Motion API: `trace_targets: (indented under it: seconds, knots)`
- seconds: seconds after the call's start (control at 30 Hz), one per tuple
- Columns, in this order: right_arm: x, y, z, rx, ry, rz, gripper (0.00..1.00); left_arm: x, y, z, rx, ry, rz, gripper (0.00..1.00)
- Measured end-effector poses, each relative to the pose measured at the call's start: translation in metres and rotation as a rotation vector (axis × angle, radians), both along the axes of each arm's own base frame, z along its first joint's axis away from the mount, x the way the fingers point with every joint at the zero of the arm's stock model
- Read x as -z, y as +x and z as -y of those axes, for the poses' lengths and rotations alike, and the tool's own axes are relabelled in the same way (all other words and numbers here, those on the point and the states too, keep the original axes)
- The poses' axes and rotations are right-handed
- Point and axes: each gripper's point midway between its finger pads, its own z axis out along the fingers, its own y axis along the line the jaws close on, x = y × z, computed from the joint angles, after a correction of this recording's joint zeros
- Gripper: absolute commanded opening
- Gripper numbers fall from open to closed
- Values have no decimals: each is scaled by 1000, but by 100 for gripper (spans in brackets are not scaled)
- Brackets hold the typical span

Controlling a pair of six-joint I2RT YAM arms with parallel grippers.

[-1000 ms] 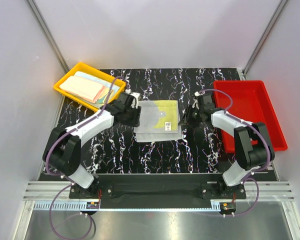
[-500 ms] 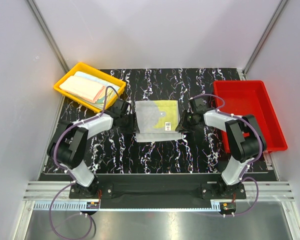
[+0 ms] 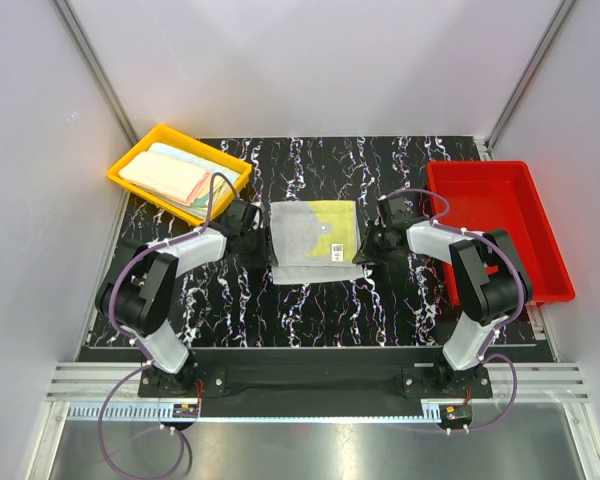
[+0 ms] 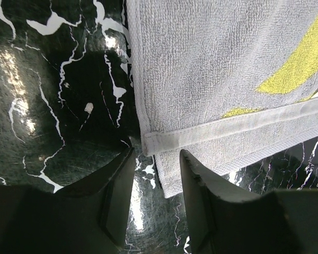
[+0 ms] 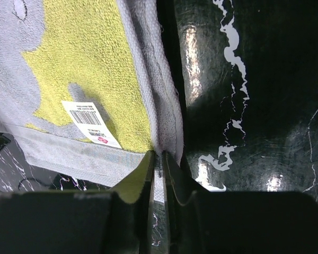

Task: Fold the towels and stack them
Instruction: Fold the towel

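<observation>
A grey and yellow towel (image 3: 315, 240) lies folded on the black marbled table (image 3: 310, 300), a white barcode label on its near right part. My left gripper (image 3: 258, 236) is low at the towel's left edge; in the left wrist view its fingers (image 4: 199, 182) stand open around the towel's near left corner (image 4: 159, 143). My right gripper (image 3: 365, 245) is at the towel's right edge; in the right wrist view (image 5: 158, 159) its jaws are shut on the towel's hem (image 5: 167, 121). The label also shows there (image 5: 90, 123).
A yellow tray (image 3: 130, 160) at the back left holds several folded towels (image 3: 175, 175). A red tray (image 3: 500, 220) stands at the right. White walls with metal posts enclose the table.
Both grippers came down to the towel's side edges a second ago. In the last half second the right gripper shifted slightly; the towel lies as before.
</observation>
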Motion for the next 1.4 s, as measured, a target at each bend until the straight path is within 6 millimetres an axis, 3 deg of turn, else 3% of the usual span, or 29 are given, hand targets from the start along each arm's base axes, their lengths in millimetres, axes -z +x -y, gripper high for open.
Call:
trace_targets:
  seconds: [0.4,0.53,0.57,0.67,1.17,1.33,1.4]
  knots:
    - [0,1,-2,2,8,11,12,4,9,-1,-16,-21,9,28]
    - [0,2,-2,0,9,13,8,6,10,-1,-20,-21,6,11]
    - [0,2,-2,0,9,13,8,6,10,-1,-21,-21,5,1]
    - [0,1,-2,-1,8,13,0,6,9,-2,-20,-17,-1,0]
    - [-17,10,-4,-12,-10,12,0,-27,13,0,-21,-21,9,0]
    - [-21,13,-3,-8,-24,16,12,-30,12,-1,-21,-16,-2,0]
    - [-21,13,-3,-10,-25,17,9,-31,12,-1,-20,-17,-2,0]
